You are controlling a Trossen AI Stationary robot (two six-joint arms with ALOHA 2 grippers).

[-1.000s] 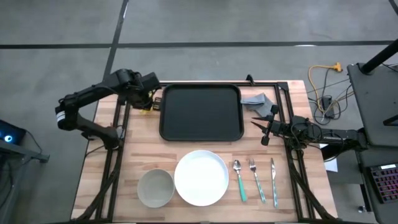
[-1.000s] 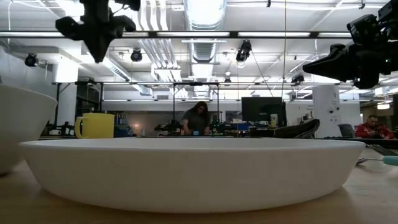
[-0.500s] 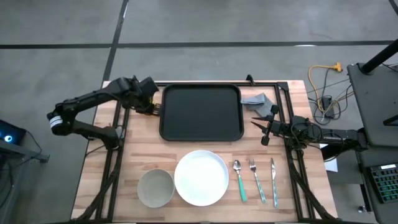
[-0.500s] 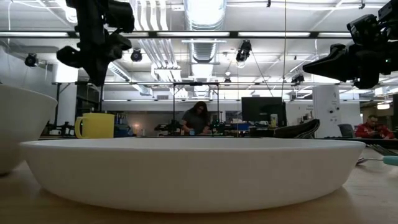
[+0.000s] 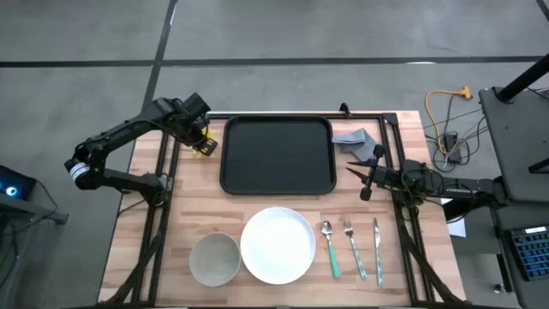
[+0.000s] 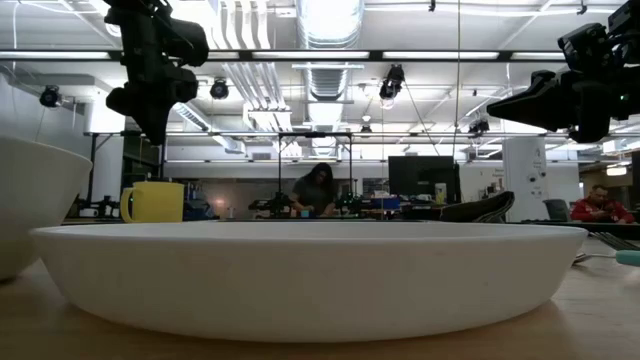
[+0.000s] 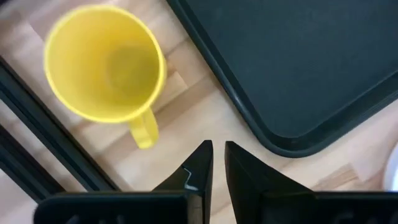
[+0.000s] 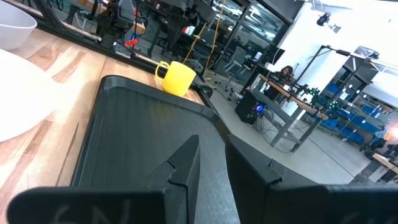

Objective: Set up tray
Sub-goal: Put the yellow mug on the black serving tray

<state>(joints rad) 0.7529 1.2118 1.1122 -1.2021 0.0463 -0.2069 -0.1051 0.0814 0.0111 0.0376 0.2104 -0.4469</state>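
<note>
The left gripper (image 7: 217, 163) hangs above the table with its fingers nearly together and nothing between them. The yellow mug (image 7: 104, 65) stands upright just ahead of it and to one side, handle pointing back toward the fingertips. The tray (image 5: 277, 154) lies flat and empty directly beside the mug, apart from it, its rounded corner close to the gripper's line.

The right gripper (image 5: 367, 178) waits off the tray's opposite edge, fingers close together and empty, near the grey cloth (image 5: 356, 138).

Beyond the tray's near edge sit the white plate (image 5: 277, 245), the bowl (image 5: 214, 259) and the cutlery (image 5: 352, 249).

Risks, as judged: with fingers this narrow, a descent onto the mug would strike its rim or handle instead of straddling it, and could tip it or push it against the tray. Descending off-line could catch the tray's raised rim and shift the tray.
</note>
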